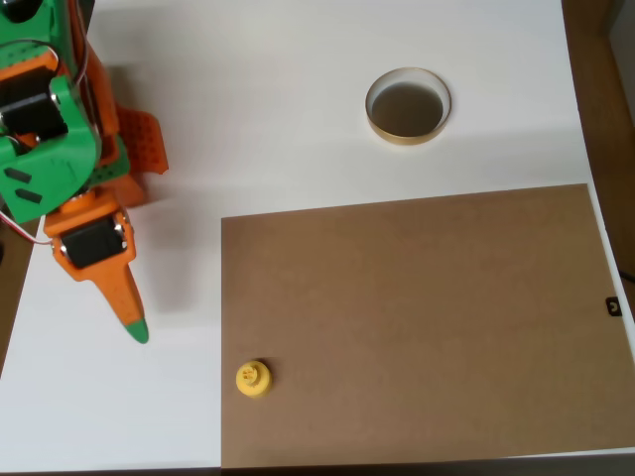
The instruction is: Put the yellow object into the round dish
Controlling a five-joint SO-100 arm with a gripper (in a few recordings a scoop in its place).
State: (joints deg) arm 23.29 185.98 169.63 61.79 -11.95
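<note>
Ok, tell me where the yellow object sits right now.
In the overhead view, the yellow object sits at the lower left corner of the brown board, right of the gripper tip.

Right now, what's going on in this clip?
Nothing is being handled at this moment. In the overhead view the orange and green arm sits at the left, its claw pointing down over the white table, apart from everything. The yellow object sits at the lower left corner of the brown board. The dish stands on the table above the board, with nothing inside. I cannot tell whether the claw is open.
</note>
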